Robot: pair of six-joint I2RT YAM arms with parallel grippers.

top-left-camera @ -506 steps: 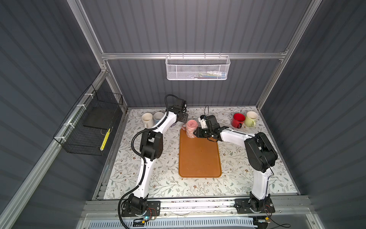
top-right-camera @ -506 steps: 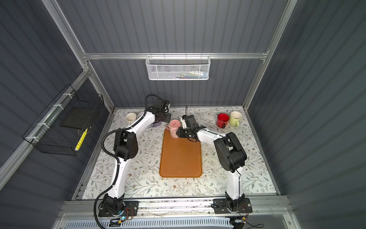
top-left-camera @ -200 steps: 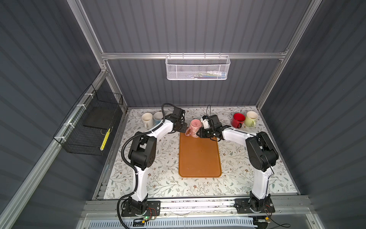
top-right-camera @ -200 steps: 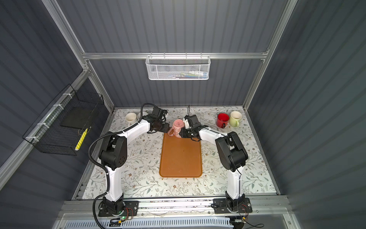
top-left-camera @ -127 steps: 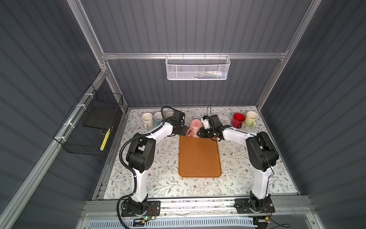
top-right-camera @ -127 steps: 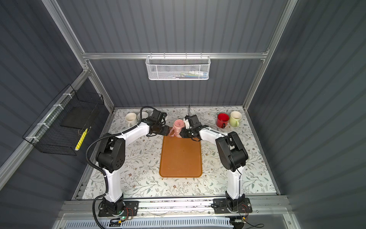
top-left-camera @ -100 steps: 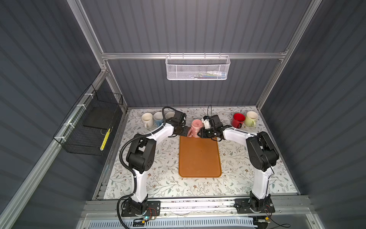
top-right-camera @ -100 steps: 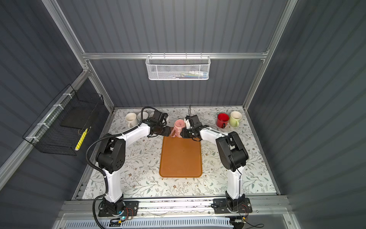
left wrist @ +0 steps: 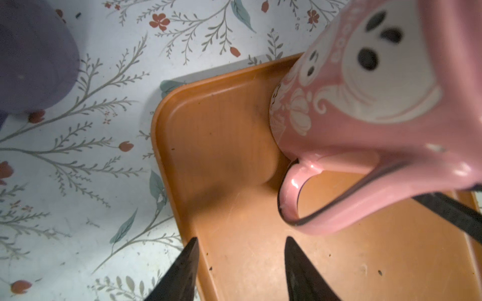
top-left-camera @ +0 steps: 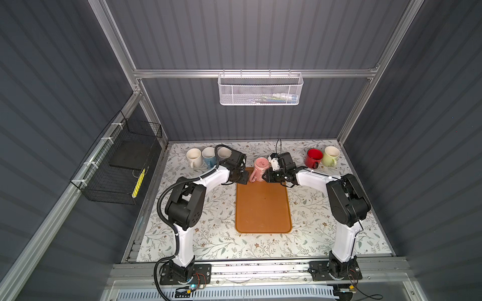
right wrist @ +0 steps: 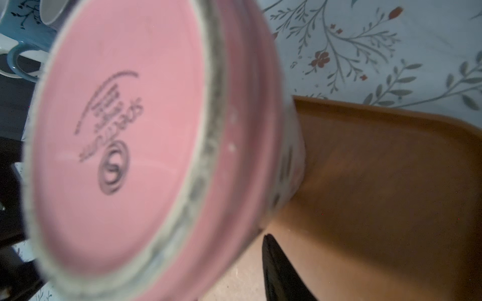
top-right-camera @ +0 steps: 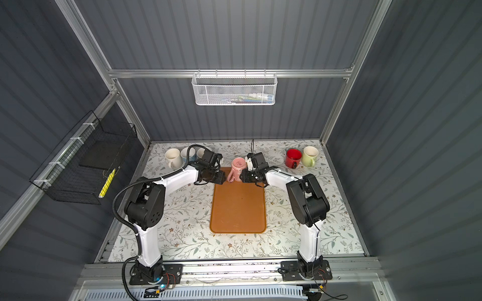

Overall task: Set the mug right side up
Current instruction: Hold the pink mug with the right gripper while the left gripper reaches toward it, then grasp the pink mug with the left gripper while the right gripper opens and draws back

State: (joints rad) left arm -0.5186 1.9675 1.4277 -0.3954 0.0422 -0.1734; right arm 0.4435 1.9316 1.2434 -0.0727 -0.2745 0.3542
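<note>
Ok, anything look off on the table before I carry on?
Only the pink mug: it stands mouth-down at the far end of the orange tray, stamped base up, while the white mug and red mug behind it sit mouth-up. No spill or damage shows.

Pink mug (top-right-camera: pixel 238 168), upside down
At the orange tray (top-right-camera: pixel 237 206)'s far end, my left claw (top-right-camera: pixel 223 178) by its handle, my right claw (top-right-camera: pixel 242 177) opposite.

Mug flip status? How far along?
Done: nothing yet; the pink mug stands base up on the orange tray. In hand: left end effector open and empty by the handle; right end effector beside the mug, grip unclear. Left: grasp, flip, set down mouth up.
</note>
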